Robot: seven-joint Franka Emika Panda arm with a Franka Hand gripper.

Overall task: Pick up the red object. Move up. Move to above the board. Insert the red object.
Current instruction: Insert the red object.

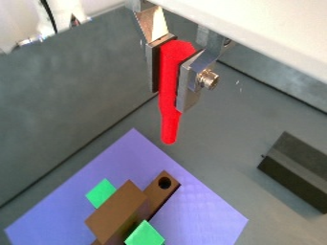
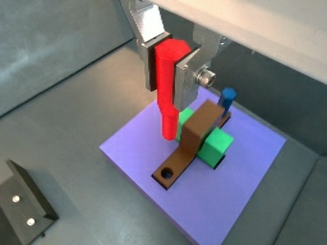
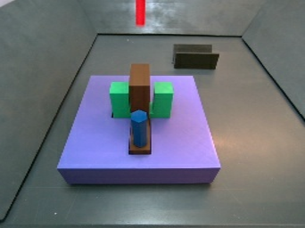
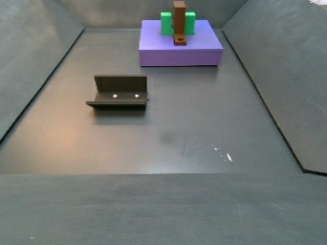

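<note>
Wrist views: the gripper [image 1: 175, 69] is clamped on the top half of the red object [image 1: 171, 110], with the flat silver fingers [image 1: 198, 75] pressing its two sides. In both wrist views the lower half of the peg hangs free and points straight down

Under the gripper: the purple board [image 1: 205, 206] sits below, well apart from the peg's tip. A brown bar [image 1: 134, 211] lies on the board, and the round hole [image 1: 165, 182] at its end is just a bit off from right under the peg

Wrist view, more: the gripper [image 2: 174, 65] holds the red object [image 2: 167, 91] above the brown bar [image 2: 192, 144]. Green blocks [image 2: 217, 144] sit on both sides of the bar, and a blue peg [image 2: 228, 97] stands at the bar's far end, away from the hole [image 2: 165, 174]. The fixture [image 2: 23, 201] stands off to the side on the floor, far from the gripper

Side view: only the bottom of the red object [image 3: 139, 12] shows at the very top edge, high up and behind the purple board [image 3: 95, 134]. The gripper is out of sight here

Side view, far: the board [image 4: 179, 50] and the fixture [image 4: 119, 92] show, but I see no gripper or red peg

How it will handle: I think the peg is light, hard and smooth, so it could slip or tilt. The hold up high looks good, because the bottom end is free to go in the hole
</note>
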